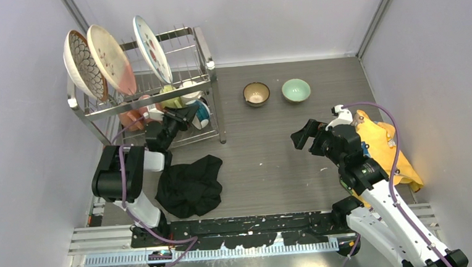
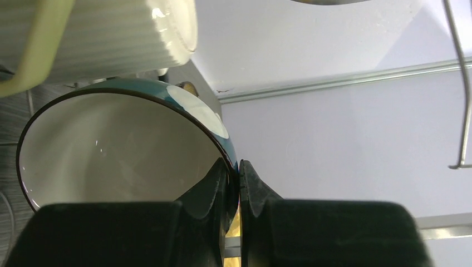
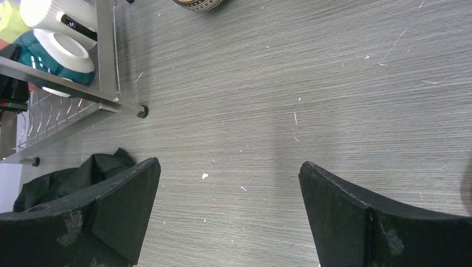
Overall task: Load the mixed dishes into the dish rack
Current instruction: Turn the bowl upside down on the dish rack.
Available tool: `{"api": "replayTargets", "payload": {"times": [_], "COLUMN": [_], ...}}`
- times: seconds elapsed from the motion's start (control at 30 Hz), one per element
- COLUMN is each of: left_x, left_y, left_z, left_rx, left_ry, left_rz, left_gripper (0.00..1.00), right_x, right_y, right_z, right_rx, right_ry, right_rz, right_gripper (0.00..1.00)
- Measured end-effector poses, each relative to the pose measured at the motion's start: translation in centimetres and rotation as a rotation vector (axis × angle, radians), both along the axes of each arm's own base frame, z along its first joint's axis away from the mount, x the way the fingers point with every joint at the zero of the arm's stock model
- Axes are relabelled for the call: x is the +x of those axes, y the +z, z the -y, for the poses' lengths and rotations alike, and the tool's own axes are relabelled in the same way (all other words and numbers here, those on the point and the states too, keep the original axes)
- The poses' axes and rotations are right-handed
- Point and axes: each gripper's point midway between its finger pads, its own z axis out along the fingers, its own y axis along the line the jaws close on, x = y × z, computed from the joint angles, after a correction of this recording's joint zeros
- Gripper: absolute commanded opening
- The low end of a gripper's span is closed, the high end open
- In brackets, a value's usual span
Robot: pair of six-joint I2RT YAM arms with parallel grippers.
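- Clamping the blue bowl (image 2: 111, 150) by its rim with my left gripper (image 2: 239, 167): one finger inside the white interior, the other on the outer wall, jaws almost together
- Bowl is tipped on its side in the lower tier of the dish rack (image 1: 207, 64), at the rack's right end
- Ribbed white mug (image 2: 111, 39) sits just beside the bowl, yellow mug (image 1: 169, 99) next to that, same tier
- Three plates (image 1: 111, 59) stand on edge in the upper tier, leaning left
- Right gripper (image 3: 229, 164) is spread wide with nothing in it, hanging over the bare table (image 1: 266, 169)
- Brown bowl (image 1: 256, 94) and mint-green bowl (image 1: 296, 90) sit upright on the table right of the rack, side by side, not touching, well apart from the right gripper
- Black cloth (image 1: 190, 186) lies crumpled in front of the rack; yellow cloth (image 1: 383, 149) lies beside the right arm
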Motion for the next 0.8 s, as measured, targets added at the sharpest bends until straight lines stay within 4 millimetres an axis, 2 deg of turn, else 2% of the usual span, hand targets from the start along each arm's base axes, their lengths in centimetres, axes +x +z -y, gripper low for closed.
{"api": "replayTargets", "payload": {"times": [0.07,0.3,0.47,0.8], "left_x": [0.2,0.1,-0.7,-1.4], "left_y": [-0.8,0.0,-1.1,-1.4], "left_z": [0.1,-0.2,-0.5,-0.5], "left_rx": [-0.010,-0.021,-0.020,-0.020], "left_ry": [-0.005,-0.006,-0.014,-0.037], "left_rz": [-0.014,0.026,0.009,0.027], "left_gripper": [0.00,0.00,0.00,0.05], "right_x": [0.0,0.0,0.0,0.0], "right_y": [0.0,0.0,-0.1,-0.2], "right_z": [0.0,0.1,0.1,0.1], "right_rx": [-0.001,-0.006,-0.007,-0.008], "right_ry": [0.000,-0.005,-0.005,-0.005], "right_rz": [0.000,0.002,0.000,-0.003], "right_gripper": [1.00,1.00,0.99,1.00]}}
